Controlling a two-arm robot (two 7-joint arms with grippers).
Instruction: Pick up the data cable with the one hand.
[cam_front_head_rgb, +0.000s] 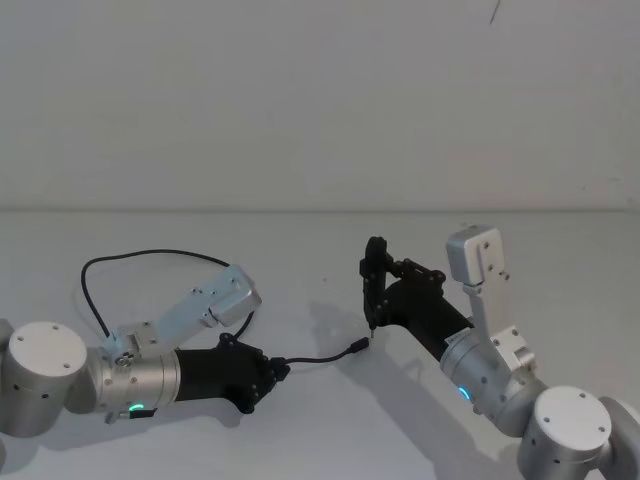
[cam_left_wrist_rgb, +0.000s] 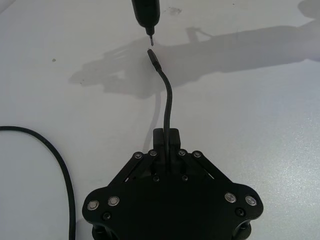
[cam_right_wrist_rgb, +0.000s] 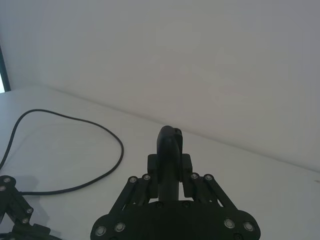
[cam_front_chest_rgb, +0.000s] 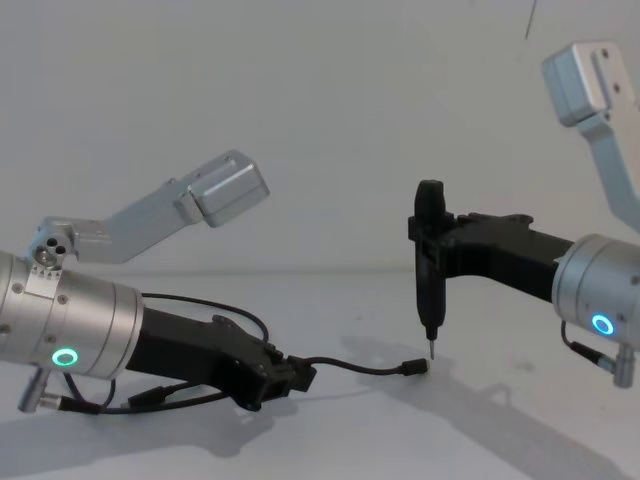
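Note:
My left gripper lies low over the white table, shut on the thin black data cable a short way behind one plug. That plug sticks out ahead of the jaws, close to the tabletop. The rest of the cable loops back behind the left arm. My right gripper is shut on an upright slim black tool. The tool's metal pin tip hangs just beyond the plug.
The white table runs back to a plain pale wall. The cable's loop lies on the table around the left arm. Open tabletop stretches between and behind the two arms.

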